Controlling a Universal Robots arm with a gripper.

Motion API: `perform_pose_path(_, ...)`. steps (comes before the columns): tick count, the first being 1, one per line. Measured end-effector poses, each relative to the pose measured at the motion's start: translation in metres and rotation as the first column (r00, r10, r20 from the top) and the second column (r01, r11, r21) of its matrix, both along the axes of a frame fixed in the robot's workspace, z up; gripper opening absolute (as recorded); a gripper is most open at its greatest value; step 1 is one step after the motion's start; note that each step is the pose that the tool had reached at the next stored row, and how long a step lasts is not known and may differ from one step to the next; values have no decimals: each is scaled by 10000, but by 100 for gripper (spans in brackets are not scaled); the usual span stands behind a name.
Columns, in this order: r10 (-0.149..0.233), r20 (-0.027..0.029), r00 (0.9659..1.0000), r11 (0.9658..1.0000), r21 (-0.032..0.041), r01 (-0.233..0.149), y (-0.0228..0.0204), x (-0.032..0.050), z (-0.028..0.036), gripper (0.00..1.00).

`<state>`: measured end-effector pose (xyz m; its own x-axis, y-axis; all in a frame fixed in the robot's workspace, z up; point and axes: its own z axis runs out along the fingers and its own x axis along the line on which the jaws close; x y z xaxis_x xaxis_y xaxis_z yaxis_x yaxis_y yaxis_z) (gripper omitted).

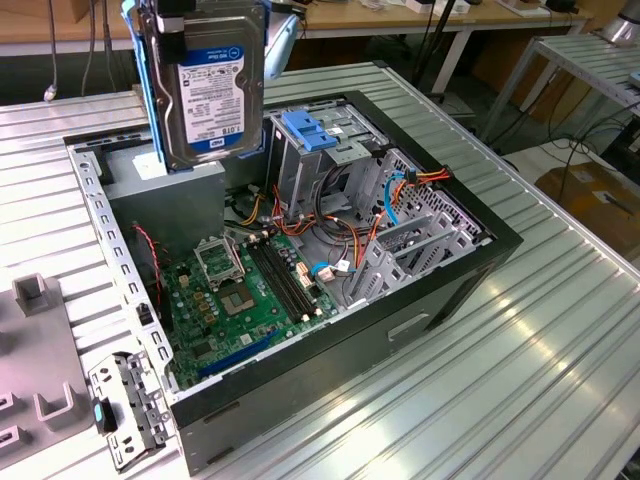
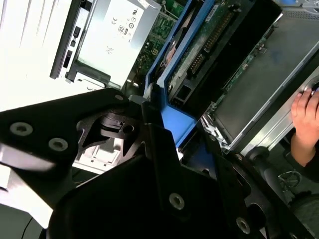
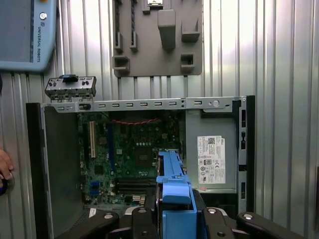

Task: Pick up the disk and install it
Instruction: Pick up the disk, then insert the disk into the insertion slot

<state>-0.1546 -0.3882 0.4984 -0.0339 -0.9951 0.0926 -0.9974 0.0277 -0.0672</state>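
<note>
Disk [image 1: 200,40] upright, blue-and-white label [image 1: 213,100] facing out — jaws pinching its blue carrier [image 3: 174,191], above open computer case [image 1: 300,375].

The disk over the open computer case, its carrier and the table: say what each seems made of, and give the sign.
The disk: likely metal, dull silver sheen, with a glossy paper-like label. Its carrier: probably plastic, uniform saturated blue, moulded shape. The table: seemingly aluminium or similar metal, brushed grey, ribbed with reflective streaks.

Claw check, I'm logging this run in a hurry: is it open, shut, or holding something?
Claw: shut on the disk, held above the open case.
</note>
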Motion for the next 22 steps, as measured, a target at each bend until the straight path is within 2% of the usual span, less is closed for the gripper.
perform_pose_path(11,0,0,10000,10000,-1,0,0,97,3,37)
perform_pose_path(22,0,0,10000,10000,0,0,0,153,4,37)
